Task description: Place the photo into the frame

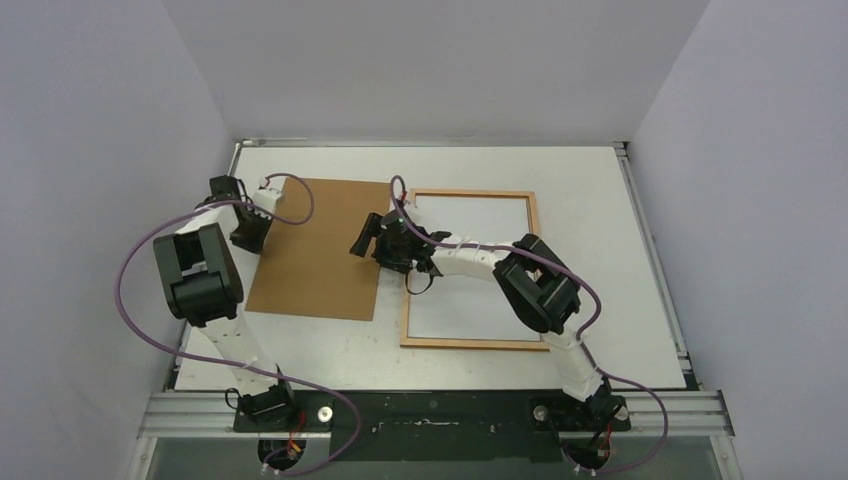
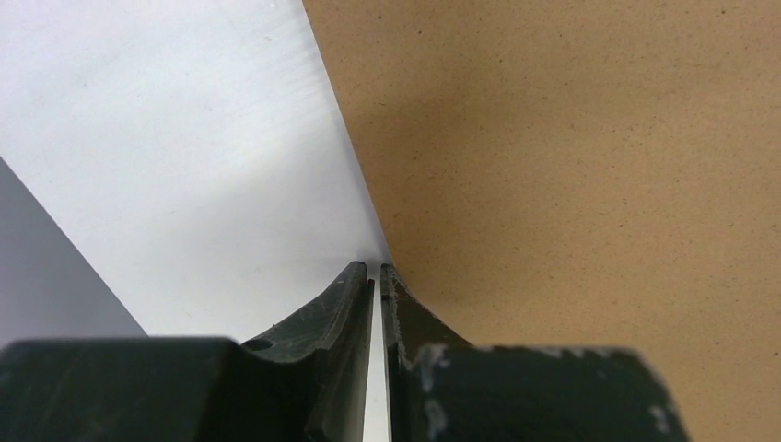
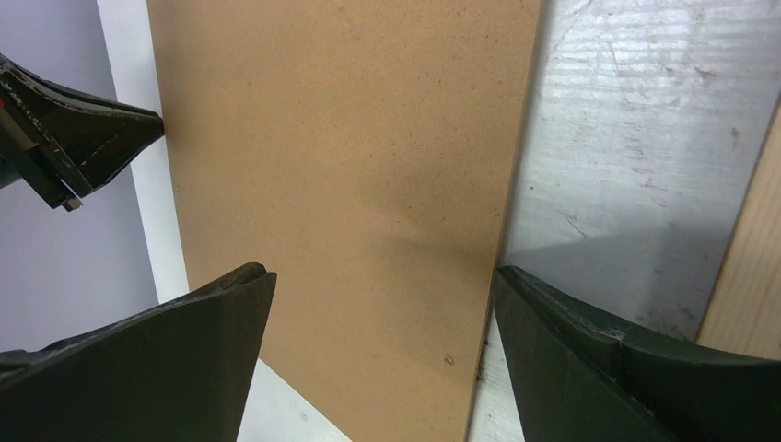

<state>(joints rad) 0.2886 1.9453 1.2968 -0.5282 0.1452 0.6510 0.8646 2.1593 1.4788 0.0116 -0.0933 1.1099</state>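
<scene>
The frame [image 1: 470, 343] lies at 3 o'clock on the counter [image 1: 600, 250], its white fill likely the photo [image 1: 480, 215], face down; backing board [image 1: 320, 250] at 9 o'clock, not yet fitted; left pincer [image 2: 375, 269] a slit at its edge; right pincer [image 3: 382, 276] wide above it

readable text: none | labels, brands: none | numbers, signs: none | checked: all 3 views

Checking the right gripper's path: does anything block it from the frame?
Nothing visible. The open right gripper hangs over the board's edge nearest the frame; only a strip of table lies between.
</scene>
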